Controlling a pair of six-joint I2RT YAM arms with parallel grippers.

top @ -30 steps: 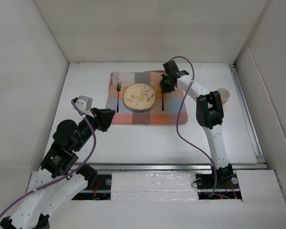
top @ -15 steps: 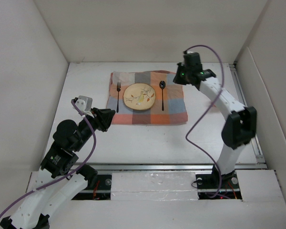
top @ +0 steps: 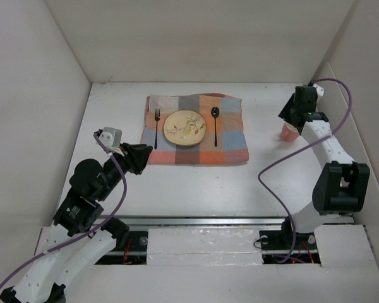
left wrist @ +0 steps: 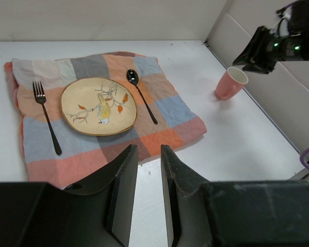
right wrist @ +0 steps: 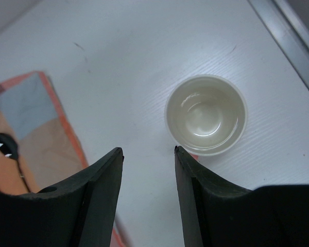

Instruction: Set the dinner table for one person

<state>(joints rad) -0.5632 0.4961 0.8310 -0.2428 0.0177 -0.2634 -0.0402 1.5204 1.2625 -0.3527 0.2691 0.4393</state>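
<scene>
The white dinner table (top: 196, 186) carries a checked cloth placemat (top: 230, 146). On the placemat lie a cream plate (top: 185, 128), a black fork (top: 156, 126) to its left and a black spoon (top: 215, 123) to its right. A pink cup (top: 289, 132) with a cream inside stands upright on the bare table at the right. My right gripper (right wrist: 148, 152) is open and empty, hovering above the cup (right wrist: 206, 114), which lies just beyond its right fingertip. My left gripper (left wrist: 148, 152) is slightly open and empty, above the table by the placemat's (left wrist: 165, 116) left edge.
White walls enclose the table. A metal rail (right wrist: 288, 36) runs along the right edge close to the cup. Another rail (top: 202, 221) crosses in front of the arm bases. The right arm's purple cable (top: 271, 170) hangs over the table's right side.
My right arm has swung from over the spoon on the placemat to the right, and now sits above the pink cup. The left arm has not moved.
</scene>
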